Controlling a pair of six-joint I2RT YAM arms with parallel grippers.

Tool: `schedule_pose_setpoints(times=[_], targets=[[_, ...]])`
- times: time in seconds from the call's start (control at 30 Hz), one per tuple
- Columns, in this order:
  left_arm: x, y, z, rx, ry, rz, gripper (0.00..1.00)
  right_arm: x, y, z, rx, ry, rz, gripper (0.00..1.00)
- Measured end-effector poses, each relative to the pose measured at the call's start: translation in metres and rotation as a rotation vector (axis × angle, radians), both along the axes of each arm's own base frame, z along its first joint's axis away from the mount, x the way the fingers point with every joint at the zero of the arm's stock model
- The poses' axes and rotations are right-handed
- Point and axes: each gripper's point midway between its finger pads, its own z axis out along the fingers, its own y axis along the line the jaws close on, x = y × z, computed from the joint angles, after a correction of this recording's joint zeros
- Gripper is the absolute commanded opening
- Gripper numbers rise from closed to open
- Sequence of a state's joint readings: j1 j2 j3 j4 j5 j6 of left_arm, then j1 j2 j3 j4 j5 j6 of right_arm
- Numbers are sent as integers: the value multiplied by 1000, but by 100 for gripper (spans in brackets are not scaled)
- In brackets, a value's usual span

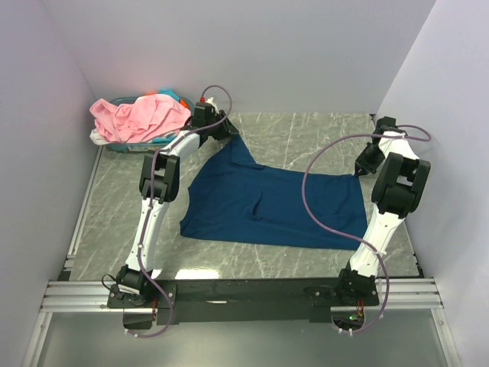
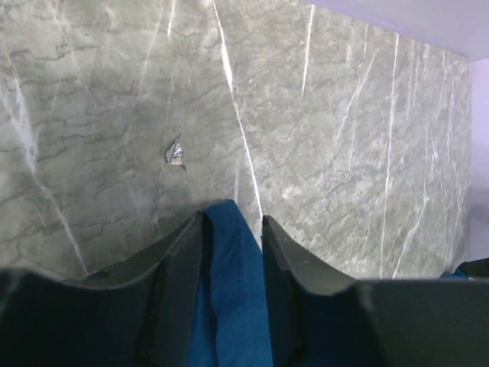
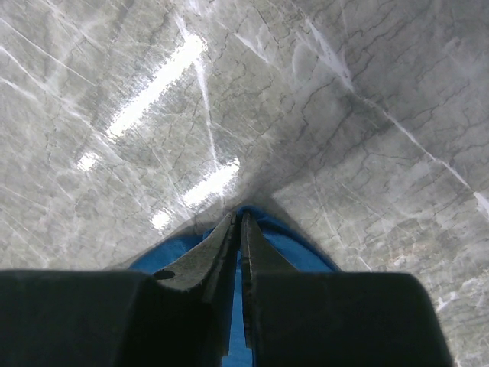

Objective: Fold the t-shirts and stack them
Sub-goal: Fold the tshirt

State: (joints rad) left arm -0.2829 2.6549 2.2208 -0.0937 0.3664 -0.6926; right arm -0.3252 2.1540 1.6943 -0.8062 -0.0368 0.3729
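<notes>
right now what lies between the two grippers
The navy t-shirt, spread on the table, fills the stretch from left gripper to right gripper; each has cloth between its fingers. The top external view shows it.

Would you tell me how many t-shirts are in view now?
2: a navy t-shirt spread mid-table, and a pink t-shirt heaped in the teal basket, far left; others may hide beneath it.
</notes>
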Motion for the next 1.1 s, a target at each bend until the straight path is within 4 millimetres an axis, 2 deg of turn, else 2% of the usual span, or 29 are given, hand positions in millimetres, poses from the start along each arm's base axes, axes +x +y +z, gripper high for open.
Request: schedule_pose_setpoints(times=[0.1, 0.33, 0.43, 0.57, 0.77, 1.1], targets=[[0, 0, -4, -6, 8, 4, 28, 0, 0, 0, 2, -1, 1, 11], [0, -1, -9, -13, 22, 10, 13, 0, 1, 0, 5, -1, 1, 11], [0, -2, -9, -24, 22, 11, 0, 0, 1, 0, 6, -2, -2, 10], [1, -4, -8, -39, 21, 9, 1, 0, 1, -1, 6, 0, -3, 9], [6, -3, -2, -81, 16, 35, 0, -4, 0, -3, 0, 13, -9, 0], [19, 4, 20, -181, -14, 62, 0, -6, -9, 7, -55, 24, -25, 0]])
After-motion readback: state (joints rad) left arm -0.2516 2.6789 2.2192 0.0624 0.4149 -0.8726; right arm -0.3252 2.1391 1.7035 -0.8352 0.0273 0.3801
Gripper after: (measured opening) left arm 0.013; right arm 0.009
